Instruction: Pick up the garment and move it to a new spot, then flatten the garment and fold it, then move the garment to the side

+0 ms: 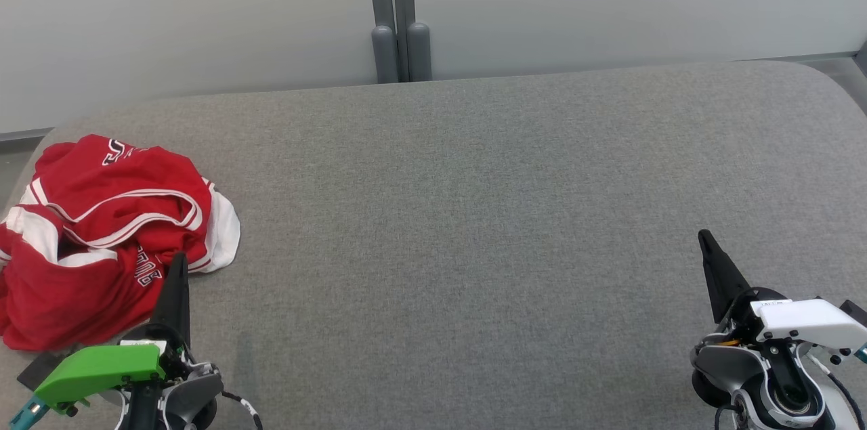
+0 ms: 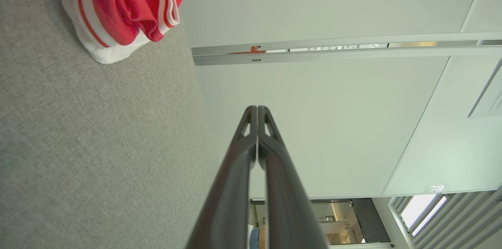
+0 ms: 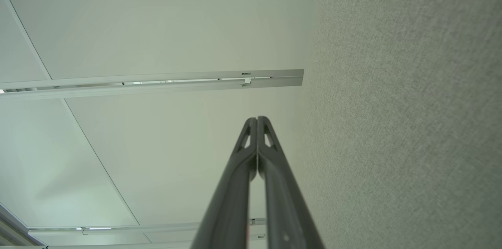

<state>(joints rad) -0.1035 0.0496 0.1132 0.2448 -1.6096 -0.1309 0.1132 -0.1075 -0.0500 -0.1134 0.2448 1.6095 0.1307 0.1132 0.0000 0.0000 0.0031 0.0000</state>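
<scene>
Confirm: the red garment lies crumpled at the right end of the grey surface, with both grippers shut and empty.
Wrong end: the head view shows the garment crumpled at the left end of the grey surface. The left gripper and right gripper are shut and empty.

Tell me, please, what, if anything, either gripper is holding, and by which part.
Nothing is held: the left gripper and right gripper are both shut empty; the red garment lies loose on the grey surface.

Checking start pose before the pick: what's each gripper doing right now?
Left gripper: closed, holding nothing; the red garment lies clear of its fingers.
Right gripper: closed, holding nothing.
</scene>
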